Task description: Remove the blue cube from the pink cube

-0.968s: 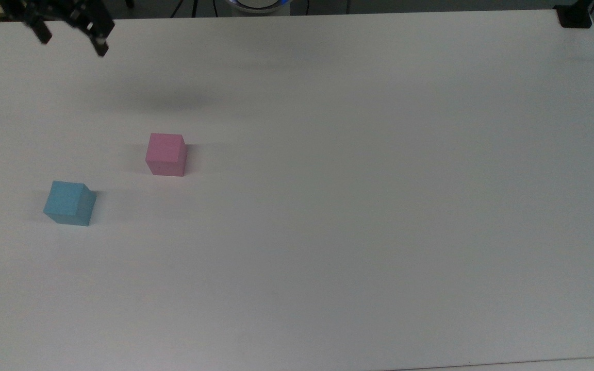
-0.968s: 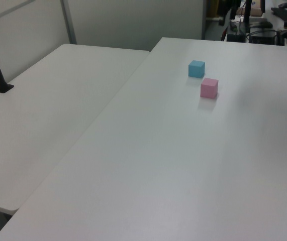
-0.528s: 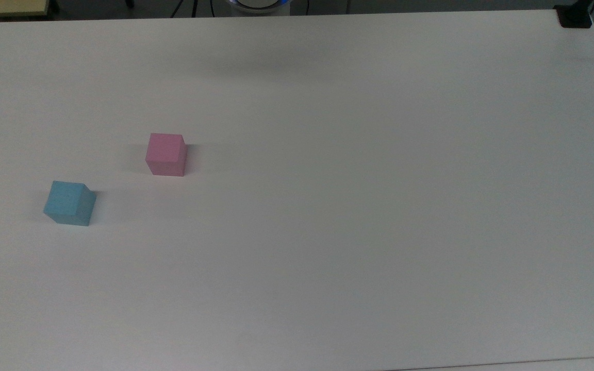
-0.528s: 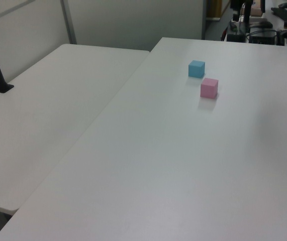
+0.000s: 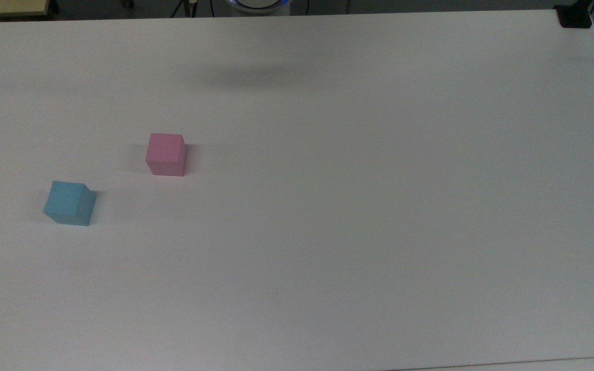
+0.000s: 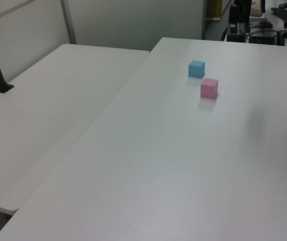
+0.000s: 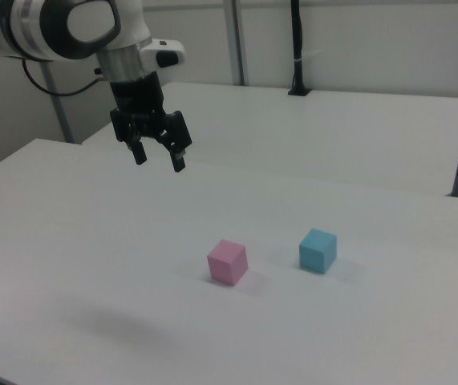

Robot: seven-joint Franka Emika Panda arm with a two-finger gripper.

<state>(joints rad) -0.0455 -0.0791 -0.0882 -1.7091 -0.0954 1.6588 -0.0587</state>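
Note:
The blue cube (image 5: 69, 203) (image 6: 196, 69) (image 7: 318, 250) sits on the white table, apart from the pink cube (image 5: 166, 154) (image 6: 209, 88) (image 7: 228, 261), which also rests on the table. A hand's width of bare tabletop separates the two. In the right view my gripper (image 7: 159, 157) hangs high above the table, up and to the right view's left of the pink cube. It is open, with nothing between its fingers.
A second white table (image 6: 42, 110) adjoins the work table (image 5: 359, 206). A black post (image 7: 296, 48) stands on it at the back. A black clamp (image 5: 574, 15) sits at the top view's far right corner. Desks with equipment lie beyond the far edge in the left view.
The gripper left the top view's upper left corner a second ago. Its shadow on the table has drifted toward the top view's right. Both cubes are still.

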